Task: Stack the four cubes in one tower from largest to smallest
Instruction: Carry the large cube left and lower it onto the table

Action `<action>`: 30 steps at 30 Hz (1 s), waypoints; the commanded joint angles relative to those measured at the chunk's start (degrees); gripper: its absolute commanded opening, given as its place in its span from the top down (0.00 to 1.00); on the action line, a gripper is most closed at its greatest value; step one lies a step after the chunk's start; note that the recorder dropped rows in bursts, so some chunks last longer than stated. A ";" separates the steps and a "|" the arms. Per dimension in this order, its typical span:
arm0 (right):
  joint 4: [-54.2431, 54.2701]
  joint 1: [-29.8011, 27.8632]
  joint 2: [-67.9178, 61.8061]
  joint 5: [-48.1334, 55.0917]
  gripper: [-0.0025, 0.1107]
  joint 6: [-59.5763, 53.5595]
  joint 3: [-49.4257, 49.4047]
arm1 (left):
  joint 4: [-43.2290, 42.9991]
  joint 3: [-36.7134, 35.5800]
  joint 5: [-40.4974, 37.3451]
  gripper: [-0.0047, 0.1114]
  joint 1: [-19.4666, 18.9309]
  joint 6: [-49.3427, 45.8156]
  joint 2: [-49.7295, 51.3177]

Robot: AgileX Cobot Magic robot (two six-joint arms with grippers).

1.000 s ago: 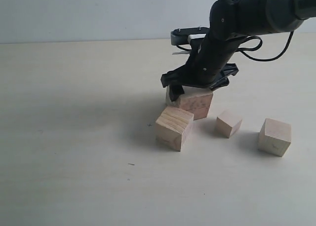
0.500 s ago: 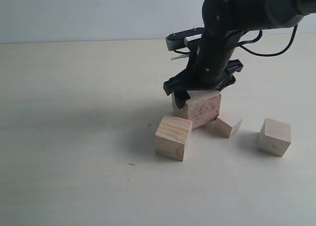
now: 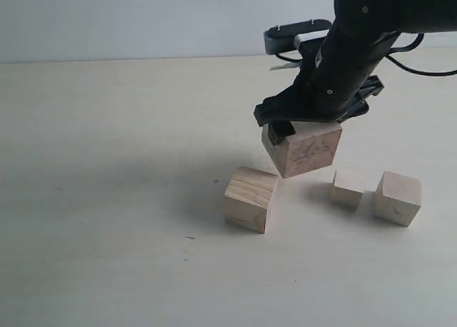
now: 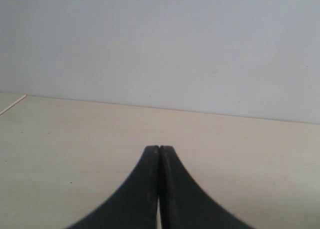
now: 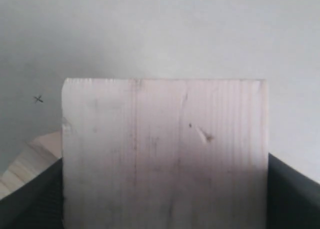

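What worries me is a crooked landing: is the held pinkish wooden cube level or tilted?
Tilted: the pinkish wooden cube in the right gripper hangs corner-down.

Largest cube (image 3: 303, 150): pinkish-tan with dark specks; clamped in the right end effector (image 3: 305, 131), lifted clear of the bench (image 3: 107, 213), tilted with one corner lowest.
Second cube (image 3: 250, 198): tan, grain lines on top; sits flat on the bench, below and left of the lifted one, not touching it.
Third cube (image 3: 397, 197): pale beige; on the bench, farthest right.
Smallest cube (image 3: 348, 188): pale beige; on the bench just beside the third, between it and the second.
Tower: no cube rests on another.
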State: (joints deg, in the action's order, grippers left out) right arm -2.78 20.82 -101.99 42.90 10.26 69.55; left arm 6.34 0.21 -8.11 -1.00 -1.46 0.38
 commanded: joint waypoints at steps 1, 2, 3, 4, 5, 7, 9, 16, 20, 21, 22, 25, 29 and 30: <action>-0.24 -0.12 7.14 -1.11 0.84 0.52 -4.45 | 0.32 -0.21 0.04 0.96 0.38 0.09 -0.38; -0.10 -0.12 8.70 -1.28 0.84 0.52 -6.11 | 0.32 -0.21 0.04 0.96 0.38 0.09 -0.38; 0.04 -0.12 10.65 -1.72 0.84 0.52 -8.45 | 0.32 -0.21 0.04 0.96 0.38 0.09 -0.38; 0.69 -0.12 12.68 -2.33 0.84 0.52 -11.05 | 0.32 -0.21 0.04 0.96 0.38 0.09 -0.38; 1.40 -0.12 14.67 -2.59 0.84 0.52 -13.19 | 0.32 -0.21 0.04 0.96 0.38 0.09 -0.38; 2.43 -0.12 18.67 -2.80 0.84 0.52 -18.23 | 0.32 -0.21 0.04 0.96 0.38 0.09 -0.38; 2.78 0.22 22.11 -2.80 0.84 0.38 -21.89 | 0.32 -0.21 0.04 0.96 0.38 0.09 -0.38; 6.05 8.27 27.43 -0.86 0.84 0.38 -25.78 | 0.32 -0.21 0.04 0.96 0.38 0.09 -0.38; 7.25 10.26 23.69 -0.83 0.84 -0.10 -25.78 | 0.32 -0.21 0.04 0.96 0.38 -0.03 -0.38; 7.25 10.58 22.17 -0.84 0.84 -0.75 -25.78 | 0.32 -0.21 0.04 0.96 0.38 -0.03 -0.38; 7.39 10.91 21.03 -1.28 0.84 -1.17 -25.78 | 0.32 -0.21 0.04 0.96 0.38 -0.03 -0.38; 9.34 13.58 16.24 -5.19 0.84 -1.72 -25.78 | 0.32 -0.21 0.04 0.96 0.38 -0.03 -0.38; 9.77 13.81 9.24 -8.05 0.84 -4.34 -19.32 | 0.32 -0.21 0.04 0.96 0.38 0.11 -0.38; 8.77 13.81 6.55 -7.13 0.84 -4.34 -16.19 | 0.32 -0.21 0.04 0.96 0.38 0.11 -0.38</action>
State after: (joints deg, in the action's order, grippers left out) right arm 7.34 34.57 -92.31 36.67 6.81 48.89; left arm 6.34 0.21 -8.11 -1.00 -1.46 0.38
